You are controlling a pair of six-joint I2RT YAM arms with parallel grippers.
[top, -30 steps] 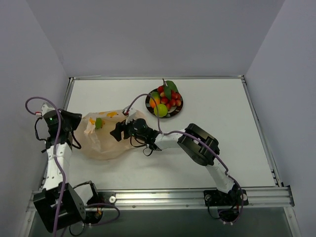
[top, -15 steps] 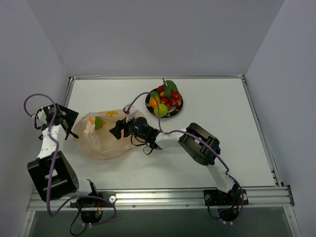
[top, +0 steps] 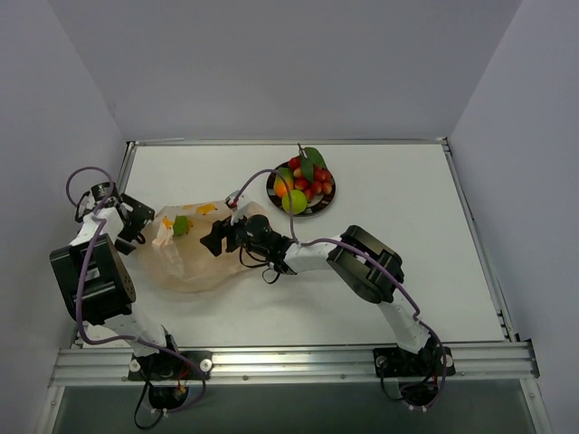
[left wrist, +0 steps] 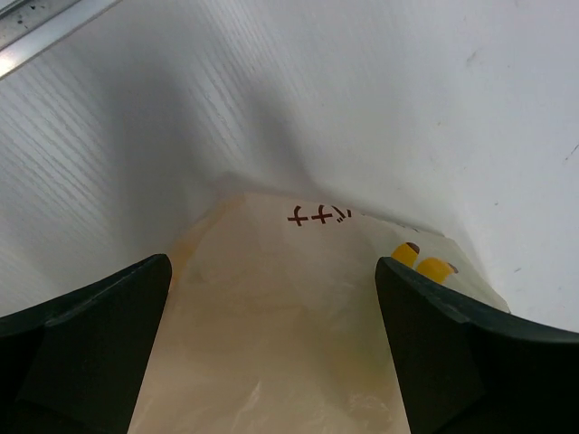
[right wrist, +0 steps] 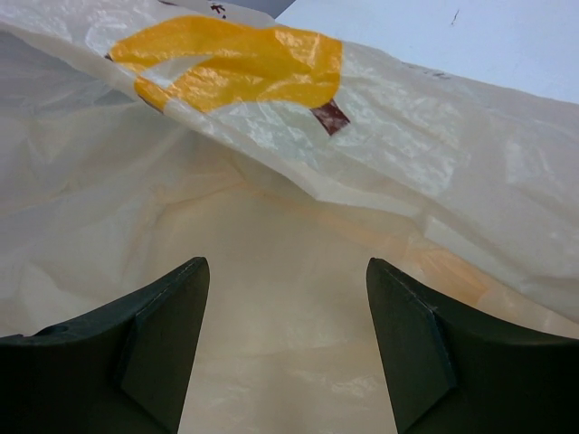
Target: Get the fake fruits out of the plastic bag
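The plastic bag (top: 185, 262) lies crumpled at the table's left, translucent peach with orange-yellow marks (right wrist: 235, 59) and a green patch (top: 181, 225). My left gripper (top: 137, 222) stands open at the bag's left end, its jaws wide on either side of the bag's edge (left wrist: 271, 344) with nothing gripped. My right gripper (top: 213, 240) is open too and reaches into the bag from the right, with only bare bag film (right wrist: 280, 353) between its fingers. The fake fruits (top: 303, 183) sit heaped on the plate (top: 327, 203): a lime-green ball (top: 294, 202), red berries (top: 314, 183), an orange-green mango (top: 283, 184).
The plate stands behind and to the right of the bag. White walls close the table at the left, back and right. A metal rail (top: 298, 360) runs along the near edge by the arm bases.
My left gripper has opened and let go of the bag's left edge, and it has come down at the bag's left end. The right gripper has hardly moved.
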